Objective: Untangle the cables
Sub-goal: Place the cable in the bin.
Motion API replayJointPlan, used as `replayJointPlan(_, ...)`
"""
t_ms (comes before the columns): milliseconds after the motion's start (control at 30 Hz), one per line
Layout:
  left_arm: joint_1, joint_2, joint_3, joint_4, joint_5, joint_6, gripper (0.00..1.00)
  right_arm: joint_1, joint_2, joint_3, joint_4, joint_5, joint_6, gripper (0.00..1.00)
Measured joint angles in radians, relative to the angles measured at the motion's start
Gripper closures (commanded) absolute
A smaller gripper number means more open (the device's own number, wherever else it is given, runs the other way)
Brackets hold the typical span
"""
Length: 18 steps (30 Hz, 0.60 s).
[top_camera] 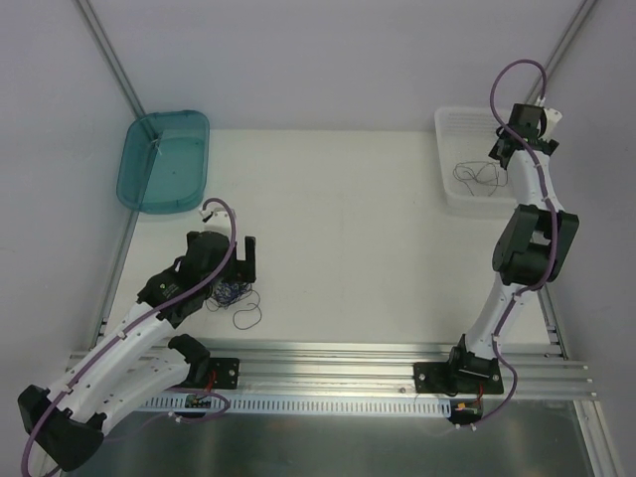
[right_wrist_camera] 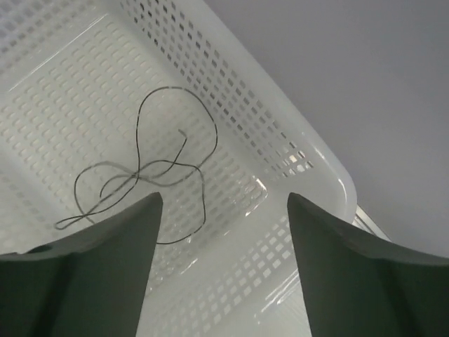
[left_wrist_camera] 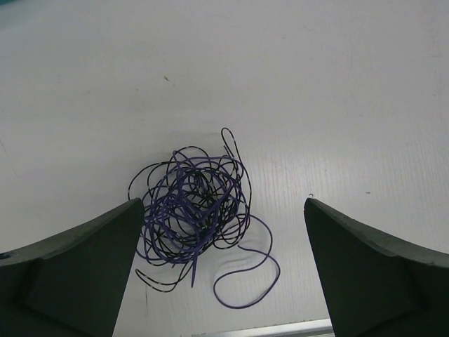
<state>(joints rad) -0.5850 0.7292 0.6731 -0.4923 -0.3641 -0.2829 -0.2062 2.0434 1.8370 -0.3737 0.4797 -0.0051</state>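
Observation:
The cables [left_wrist_camera: 191, 210] lie as a tangled purple and black bundle on the white table, with one purple loop trailing toward the near edge. My left gripper [left_wrist_camera: 223, 205] hangs over the bundle, open wide, one finger on each side and nothing held. From above the bundle [top_camera: 231, 293] sits just in front of the left gripper [top_camera: 235, 272]. A single thin dark cable [right_wrist_camera: 144, 172] lies loose on the floor of the white basket [right_wrist_camera: 280, 119]. My right gripper [right_wrist_camera: 224, 199] is open above the basket, empty, with that cable off to its left.
The white perforated basket [top_camera: 449, 124] stands at the back right. At the back left sits a teal bin [top_camera: 164, 159]. An aluminium rail [top_camera: 328, 358] runs along the near table edge, close in front of the bundle.

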Motion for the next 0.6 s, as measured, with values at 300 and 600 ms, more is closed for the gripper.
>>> replayJointPlan(300,0.048,0.005,0.0,-0.002,0.044,-0.011,0.01,0.119,-0.32,-0.177,-0.098,-0.091,0.032,0.02)
replayJointPlan(600,0.169,0.051,-0.004,0.0,0.081,-0.106,0.01,0.461,-0.872,-0.608,-0.133,-0.281,0.087,0.02)
